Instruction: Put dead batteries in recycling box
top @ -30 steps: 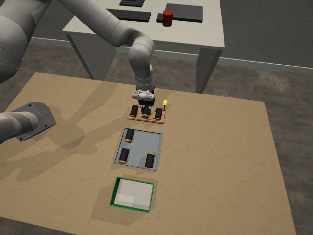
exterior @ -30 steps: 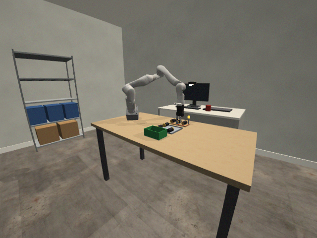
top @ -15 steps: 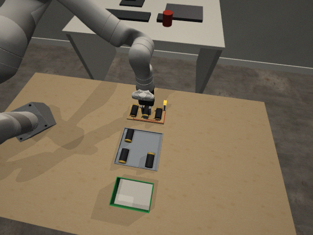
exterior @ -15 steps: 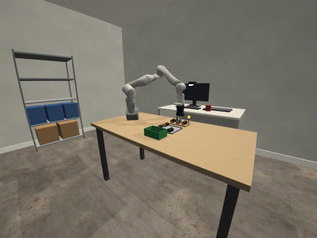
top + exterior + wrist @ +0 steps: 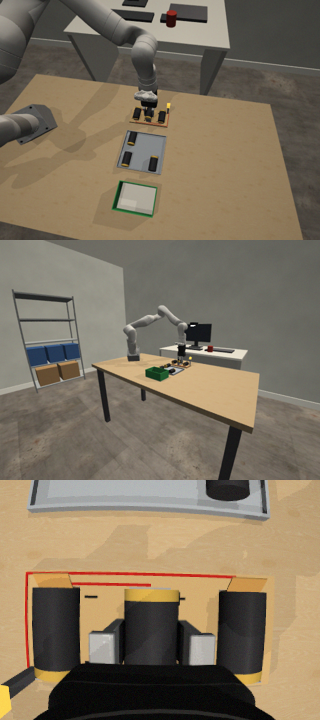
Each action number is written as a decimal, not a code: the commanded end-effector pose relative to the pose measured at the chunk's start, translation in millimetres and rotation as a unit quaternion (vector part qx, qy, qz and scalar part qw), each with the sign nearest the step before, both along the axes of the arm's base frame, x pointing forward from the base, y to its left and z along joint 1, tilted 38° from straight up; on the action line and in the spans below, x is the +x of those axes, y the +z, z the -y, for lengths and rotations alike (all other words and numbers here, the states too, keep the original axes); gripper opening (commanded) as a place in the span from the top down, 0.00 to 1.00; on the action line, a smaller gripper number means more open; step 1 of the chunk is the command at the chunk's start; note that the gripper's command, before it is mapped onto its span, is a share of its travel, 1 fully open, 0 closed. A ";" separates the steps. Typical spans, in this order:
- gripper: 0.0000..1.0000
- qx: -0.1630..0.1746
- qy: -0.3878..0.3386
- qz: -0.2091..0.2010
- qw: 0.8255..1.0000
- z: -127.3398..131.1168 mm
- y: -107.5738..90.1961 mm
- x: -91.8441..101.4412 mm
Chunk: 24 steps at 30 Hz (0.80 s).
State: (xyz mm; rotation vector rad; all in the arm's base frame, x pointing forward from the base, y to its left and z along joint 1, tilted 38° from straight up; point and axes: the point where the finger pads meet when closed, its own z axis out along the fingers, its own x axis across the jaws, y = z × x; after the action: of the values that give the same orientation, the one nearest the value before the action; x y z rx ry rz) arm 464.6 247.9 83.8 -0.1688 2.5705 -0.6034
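My gripper [image 5: 148, 111] [image 5: 150, 635] is shut on the middle battery [image 5: 148, 115] [image 5: 151, 612], a little above its slot in the holder board [image 5: 154, 122] [image 5: 201, 611]; its gold end faces the tray. Two black batteries sit at either side, one near the bulb [image 5: 161, 116] [image 5: 56, 625] and one on the other side [image 5: 136, 113] [image 5: 242, 630], gold ends away from the tray. The bulb [image 5: 168, 105] [image 5: 190, 358] [image 5: 4, 701] shows bright yellow. The grey tray [image 5: 144, 148] [image 5: 115, 492] holds three batteries [image 5: 132, 138] [image 5: 126, 158] [image 5: 153, 163]. The green recycling box [image 5: 133, 213] [image 5: 156, 374] stands upright and empty.
The board, tray and box stand in a row on the wooden table [image 5: 219, 167] [image 5: 214, 384]. The bulb post rises at the board's corner. A white desk [image 5: 191, 33] with a red cup [image 5: 171, 18] [image 5: 210, 348] stands behind the table.
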 end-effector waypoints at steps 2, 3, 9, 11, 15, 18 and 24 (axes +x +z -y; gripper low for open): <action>0.43 0.004 0.005 0.002 1.000 -11.9 15.6 -8.6; 0.43 0.004 0.005 0.002 1.000 -13.6 19.0 -10.8; 0.43 0.004 0.005 0.002 1.000 -17.4 27.1 -15.9; 0.43 0.004 0.005 0.002 1.000 -17.6 27.6 -16.2; 0.43 0.004 0.005 0.002 1.000 -17.8 27.8 -16.4; 0.43 0.004 0.005 0.002 1.000 -22.9 38.6 -23.2; 0.43 0.004 0.005 0.002 1.000 -42.0 78.3 -48.4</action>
State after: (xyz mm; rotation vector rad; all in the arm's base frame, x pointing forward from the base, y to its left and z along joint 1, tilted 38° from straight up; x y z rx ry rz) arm 422.9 273.3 152.5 -0.1505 2.5693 -0.6219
